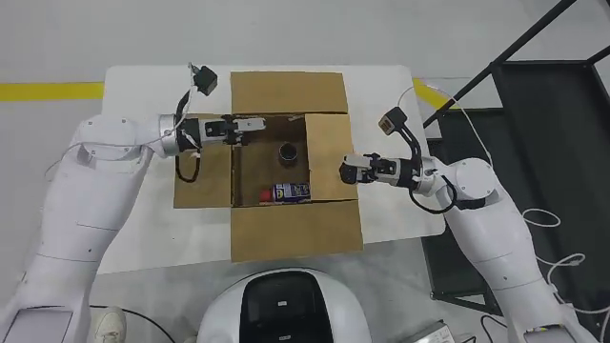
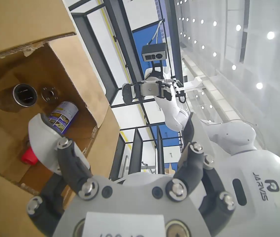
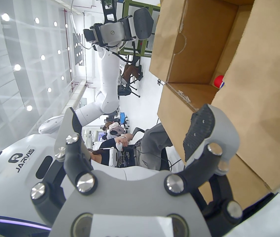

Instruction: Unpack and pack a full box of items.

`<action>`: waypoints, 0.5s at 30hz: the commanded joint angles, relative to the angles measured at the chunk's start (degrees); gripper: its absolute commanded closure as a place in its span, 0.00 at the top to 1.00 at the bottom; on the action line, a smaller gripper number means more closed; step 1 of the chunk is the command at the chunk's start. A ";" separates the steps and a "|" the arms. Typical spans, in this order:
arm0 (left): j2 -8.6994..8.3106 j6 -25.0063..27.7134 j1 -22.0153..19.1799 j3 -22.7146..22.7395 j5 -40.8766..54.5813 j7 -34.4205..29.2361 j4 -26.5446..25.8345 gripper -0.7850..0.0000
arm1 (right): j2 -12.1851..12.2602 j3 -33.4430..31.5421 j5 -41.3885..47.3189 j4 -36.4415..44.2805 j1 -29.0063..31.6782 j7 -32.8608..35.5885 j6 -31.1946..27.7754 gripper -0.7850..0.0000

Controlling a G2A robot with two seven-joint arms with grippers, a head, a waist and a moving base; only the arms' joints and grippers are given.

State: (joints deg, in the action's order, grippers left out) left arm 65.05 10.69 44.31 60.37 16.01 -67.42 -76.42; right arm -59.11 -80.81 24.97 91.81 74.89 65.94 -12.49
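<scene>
Trouble could come from the flaps. The box (image 1: 286, 90) sits open on the white tabletop (image 1: 143, 86), with its right flap folded in over part of the opening and the others spread out. Inside I see a can (image 1: 291, 191) with a red cap lying on its side and a dark metal tube (image 1: 288, 153) standing up. My left fingers (image 2: 42, 134) are spread wide with nothing in them, right at the edge of the opening. My right fingers (image 3: 201, 129) are spread wide too, holding nothing, over the flap on the other side. If I go down for the can, a finger could catch the wall and drag the box. The can is round, so I think it may roll when pinched.
</scene>
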 commanded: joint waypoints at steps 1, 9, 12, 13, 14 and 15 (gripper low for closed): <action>1.33 -0.96 -2.27 -5.15 -0.20 0.65 1.48 1.00 | 0.13 -0.61 0.24 0.19 0.77 -0.16 -0.25 1.00; 7.66 2.36 -9.70 -18.82 0.81 9.20 14.68 1.00 | 0.40 -1.12 0.62 0.58 2.15 -0.31 -0.27 1.00; 9.85 5.53 -11.97 -21.69 0.88 11.88 20.09 1.00 | 0.45 -0.76 0.58 0.45 1.99 0.07 -0.05 1.00; 10.46 7.16 -12.75 -22.38 0.71 12.17 21.79 1.00 | 0.46 -0.53 0.59 0.41 1.84 0.48 0.04 1.00; 11.02 8.65 -13.51 -22.86 1.00 12.02 23.48 1.00 | 0.47 -0.38 0.67 0.31 1.65 0.67 0.10 1.00; 11.02 8.65 -13.51 -22.86 1.00 12.02 23.48 1.00 | 0.47 -0.32 0.71 0.25 1.60 0.71 0.13 1.00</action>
State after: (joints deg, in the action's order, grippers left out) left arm 75.93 18.86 31.01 37.64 16.93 -55.27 -53.55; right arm -58.65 -81.20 25.62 92.13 76.58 66.56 -12.39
